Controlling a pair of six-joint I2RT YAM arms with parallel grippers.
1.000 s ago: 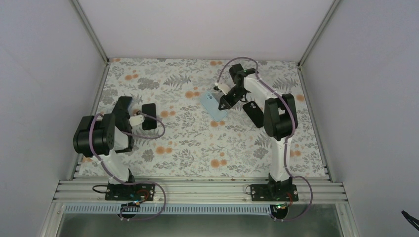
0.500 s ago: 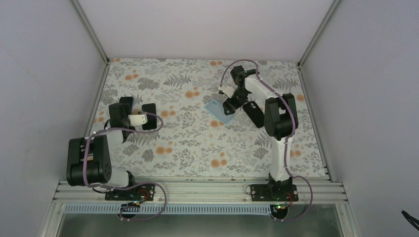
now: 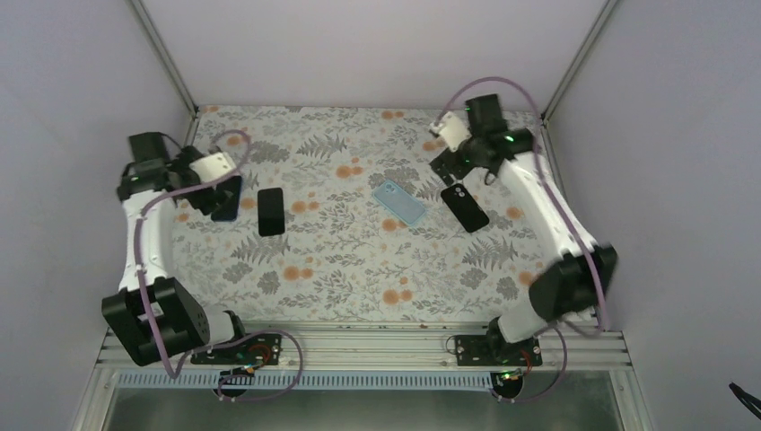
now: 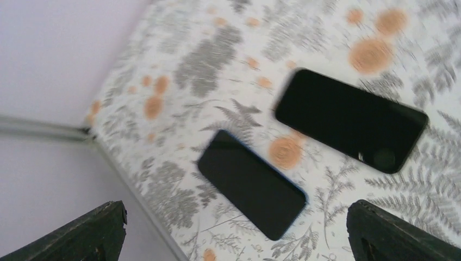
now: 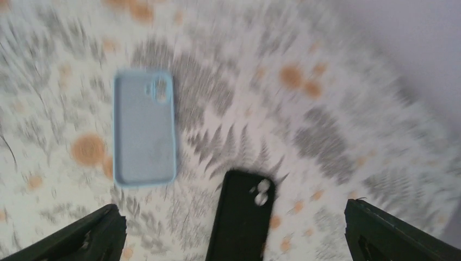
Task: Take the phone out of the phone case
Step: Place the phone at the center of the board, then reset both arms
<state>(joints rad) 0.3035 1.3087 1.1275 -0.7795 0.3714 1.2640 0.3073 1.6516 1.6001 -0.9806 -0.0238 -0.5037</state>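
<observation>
A light blue phone case (image 3: 399, 201) (image 5: 144, 128) lies empty and hollow side up at mid-table. An empty black case (image 3: 464, 207) (image 5: 241, 216) lies to its right. On the left, a black phone (image 3: 271, 211) (image 4: 350, 119) lies flat beside a dark phone with a blue edge (image 3: 226, 206) (image 4: 251, 184), screen up. My left gripper (image 3: 215, 180) (image 4: 235, 205) hangs open high above the blue-edged phone. The right gripper (image 3: 447, 160) (image 5: 232, 206) hangs open high above the black case. Neither holds anything.
The floral mat (image 3: 341, 260) ends at a metal frame rail (image 3: 170, 189) close to the left phones. White walls (image 3: 359, 45) enclose the back and both sides. Both wrist views are blurred by motion.
Both grippers opened. The right one let go of the light blue case and rose toward the back right. The left arm swung up and out to the far left.
</observation>
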